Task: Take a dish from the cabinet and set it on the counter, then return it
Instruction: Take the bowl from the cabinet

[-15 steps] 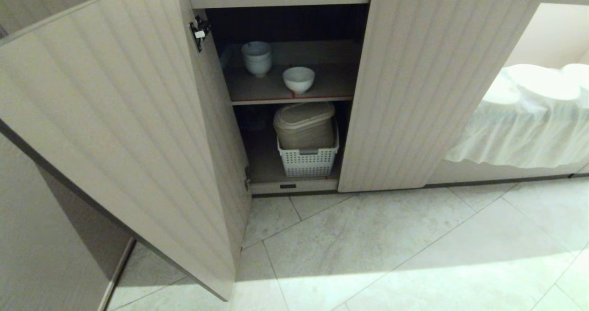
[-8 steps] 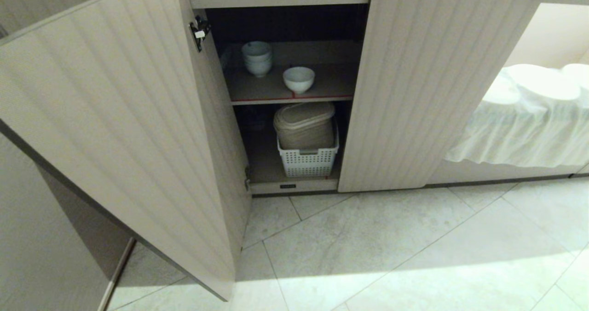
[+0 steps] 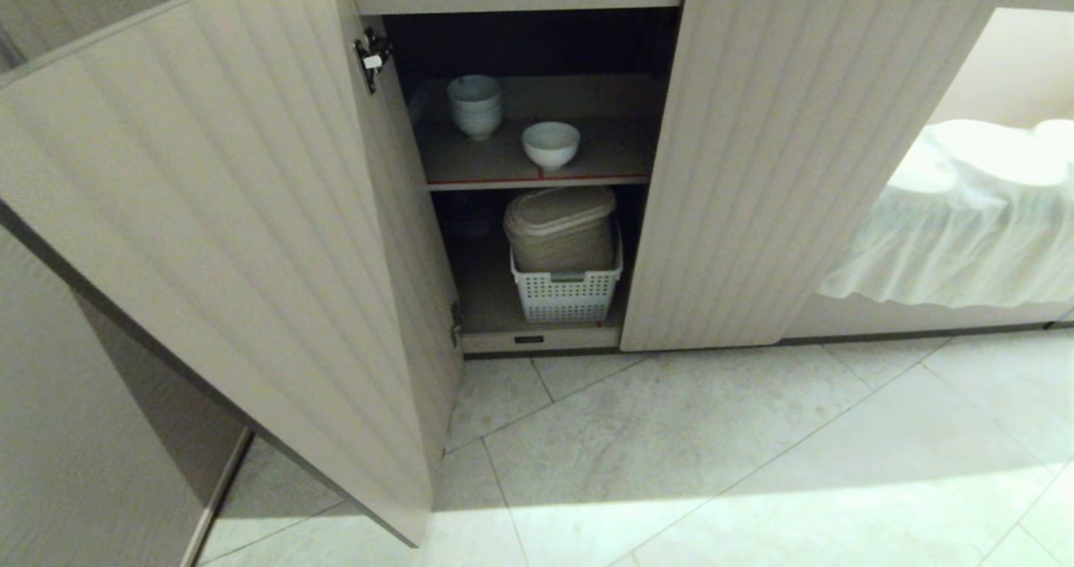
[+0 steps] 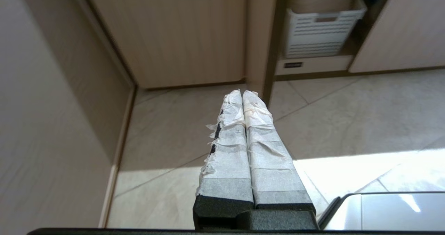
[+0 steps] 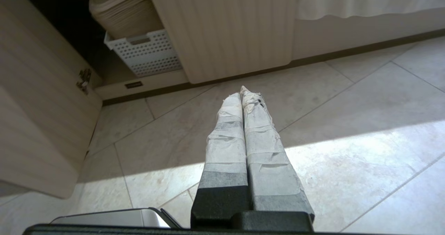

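Bowl-fetching is the job, so start with the biggest thing, the cabinet. It is low, with pale ribbed doors. Its left door is swung wide open and its right door is shut, so the dark inside shows between them.

Inside, the shelf has a red front edge. Under it sits a white basket with a tan tub in it.

On the shelf, near the front and a bit right of the middle, stands the bowl. It is small, white and round, with a narrow foot, and it stands upright and alone. A stack of bowls like it sits farther back and to the left, apart from it.

I think the bowl is light, hard and shiny, so it may slip, and it would break if dropped. The best place to hold it looks like the rim, one finger inside and one outside, with a gentle squeeze. The open front side of the shelf gives room to reach it.

The left hand is closed with nothing in it, low over the floor tiles. The right hand is closed and empty too, also above the floor. Neither is near the bowl.

A surface covered with a white cloth shows to the right of the cabinet.
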Controlling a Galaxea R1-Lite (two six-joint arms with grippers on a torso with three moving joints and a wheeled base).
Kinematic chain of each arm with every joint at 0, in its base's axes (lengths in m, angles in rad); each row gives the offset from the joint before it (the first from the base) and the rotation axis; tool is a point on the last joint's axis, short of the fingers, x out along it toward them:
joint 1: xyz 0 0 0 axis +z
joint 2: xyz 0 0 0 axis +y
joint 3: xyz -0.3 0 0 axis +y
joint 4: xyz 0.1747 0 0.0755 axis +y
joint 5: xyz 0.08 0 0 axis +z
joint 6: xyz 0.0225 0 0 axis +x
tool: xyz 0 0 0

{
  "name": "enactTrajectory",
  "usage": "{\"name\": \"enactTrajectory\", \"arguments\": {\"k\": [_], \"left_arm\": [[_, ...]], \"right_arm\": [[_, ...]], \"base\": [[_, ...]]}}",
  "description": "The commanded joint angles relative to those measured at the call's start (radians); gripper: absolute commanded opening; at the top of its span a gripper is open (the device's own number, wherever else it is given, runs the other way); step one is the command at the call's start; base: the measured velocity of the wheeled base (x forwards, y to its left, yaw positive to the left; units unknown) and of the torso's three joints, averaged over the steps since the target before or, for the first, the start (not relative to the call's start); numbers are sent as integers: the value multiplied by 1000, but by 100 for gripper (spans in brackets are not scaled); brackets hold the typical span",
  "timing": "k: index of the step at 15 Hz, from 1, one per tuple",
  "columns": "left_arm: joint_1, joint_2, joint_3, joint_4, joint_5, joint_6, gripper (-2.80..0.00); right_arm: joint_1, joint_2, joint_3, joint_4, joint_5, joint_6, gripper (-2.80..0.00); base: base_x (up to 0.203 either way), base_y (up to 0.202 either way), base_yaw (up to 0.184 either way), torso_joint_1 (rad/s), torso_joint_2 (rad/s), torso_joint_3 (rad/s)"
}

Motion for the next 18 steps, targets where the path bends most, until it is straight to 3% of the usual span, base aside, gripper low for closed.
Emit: {"name": "enactTrajectory", "arguments": {"k": [1,18], "left_arm": [[0,1,0,0,0,1,-280],[0,1,0,0,0,1,-280]], "right_arm": [[0,1,0,0,0,1,-280],[1,1,0,0,0,1,-280]], "base": [[0,0,0,0,0,0],[0,-183,3,2,3,3]]}}
